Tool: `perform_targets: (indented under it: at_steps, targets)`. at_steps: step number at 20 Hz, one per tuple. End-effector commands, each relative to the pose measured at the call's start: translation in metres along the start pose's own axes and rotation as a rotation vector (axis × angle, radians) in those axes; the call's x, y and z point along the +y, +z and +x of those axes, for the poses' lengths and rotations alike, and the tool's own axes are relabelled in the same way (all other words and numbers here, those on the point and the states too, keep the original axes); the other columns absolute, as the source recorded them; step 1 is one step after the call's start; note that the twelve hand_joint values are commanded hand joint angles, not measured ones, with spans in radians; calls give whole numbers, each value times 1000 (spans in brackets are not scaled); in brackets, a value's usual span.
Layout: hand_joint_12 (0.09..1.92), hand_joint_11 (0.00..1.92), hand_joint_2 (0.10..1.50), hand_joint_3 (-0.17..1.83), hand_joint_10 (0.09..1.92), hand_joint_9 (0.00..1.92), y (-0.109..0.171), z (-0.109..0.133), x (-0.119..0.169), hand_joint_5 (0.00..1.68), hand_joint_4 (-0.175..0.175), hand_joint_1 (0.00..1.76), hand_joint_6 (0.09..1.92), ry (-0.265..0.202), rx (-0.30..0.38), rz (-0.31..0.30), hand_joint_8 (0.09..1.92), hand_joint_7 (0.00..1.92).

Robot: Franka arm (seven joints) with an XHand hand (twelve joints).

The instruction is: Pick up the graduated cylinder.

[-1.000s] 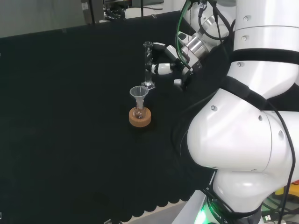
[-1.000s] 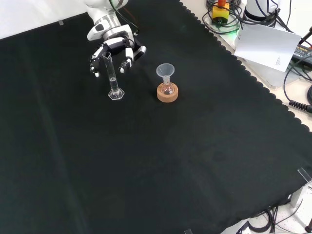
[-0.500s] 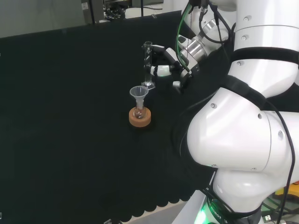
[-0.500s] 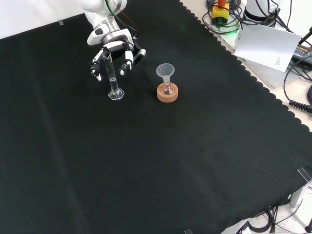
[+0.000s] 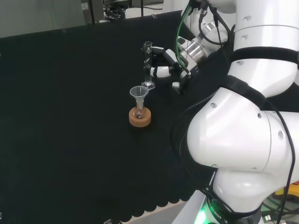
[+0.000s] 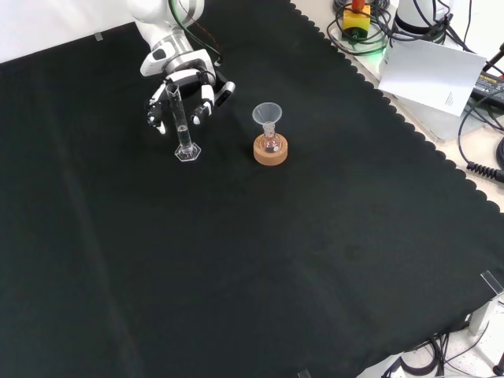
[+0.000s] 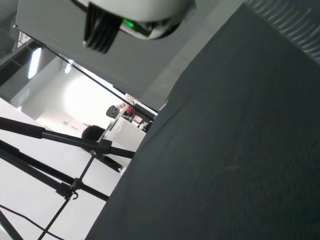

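The graduated cylinder (image 5: 147,65) is a slim clear tube on a hexagonal foot, and it stands upright on the black cloth. In the front view the cylinder (image 6: 182,126) rises just in front of the hand (image 6: 186,82), which reaches it from the top of the picture. The hand's black and white fingers (image 6: 201,105) hang relaxed on both sides of the tube's upper part, and I see none curled round it. In the head view the hand (image 5: 164,60) sits right beside the cylinder's top, on its right.
A clear funnel (image 6: 267,115) sits in a small flask on a cork ring (image 6: 271,152), close to the right of the cylinder in the front view. The funnel (image 5: 138,93) stands nearer than the cylinder in the head view. Papers and cables (image 6: 429,71) lie beyond the cloth's scalloped edge.
The hand has closed in a little on the cylinder, so its fingers now flank the upper tube more closely. The cylinder and the flask have not moved.
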State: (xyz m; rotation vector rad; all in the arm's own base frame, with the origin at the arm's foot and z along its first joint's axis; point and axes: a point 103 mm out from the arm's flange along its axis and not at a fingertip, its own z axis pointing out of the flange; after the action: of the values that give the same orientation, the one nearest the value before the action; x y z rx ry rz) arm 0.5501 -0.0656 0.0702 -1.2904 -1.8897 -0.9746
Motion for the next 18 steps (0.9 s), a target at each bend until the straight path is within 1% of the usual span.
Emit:
perform_targets:
  at_steps: [1,10,13,18]
  targets:
    - [1186,605,658,684,448,850,3,-4,-1,610,-47,1042,102,6,3,0,612,570]
    - [1182,621,670,678,437,878,6,-5,2,628,-40,1048,120,-15,12,-10,610,599]
    - [1143,675,680,667,403,925,6,-4,2,638,-39,1059,155,-17,10,-10,593,625]
    - [1114,723,692,658,367,967,8,-4,3,647,-36,1068,207,-24,29,-14,580,646]
